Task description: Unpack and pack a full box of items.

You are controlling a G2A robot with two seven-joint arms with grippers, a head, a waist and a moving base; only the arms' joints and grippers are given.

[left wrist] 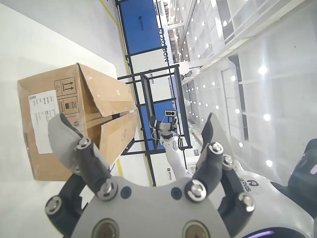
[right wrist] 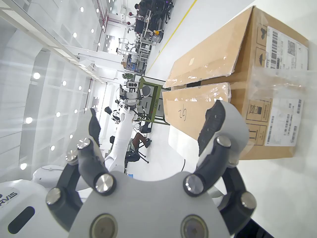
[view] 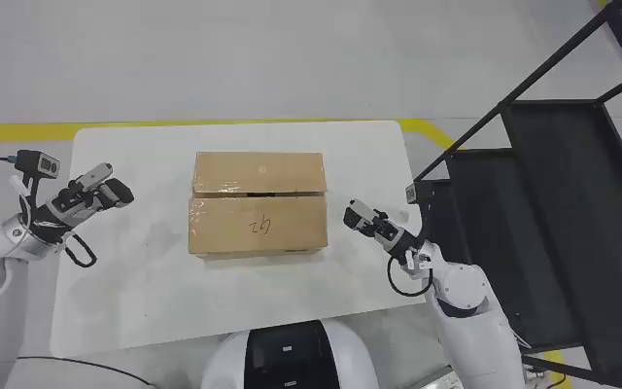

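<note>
The box (view: 258, 204) sits on the table (view: 126, 292), about midway across. The left gripper (view: 112, 185) hangs over the table's left part, well apart from the box. The right gripper (view: 352, 216) is near the box's right end. A rack (view: 554, 214) stands beside the table's right side.

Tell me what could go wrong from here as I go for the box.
The box stands free on the table; a push from one side may slide it. The flaps meet with only a narrow gap, so the left gripper or right gripper might slip off. Loose tape on the end facing the right gripper could snag it.
</note>
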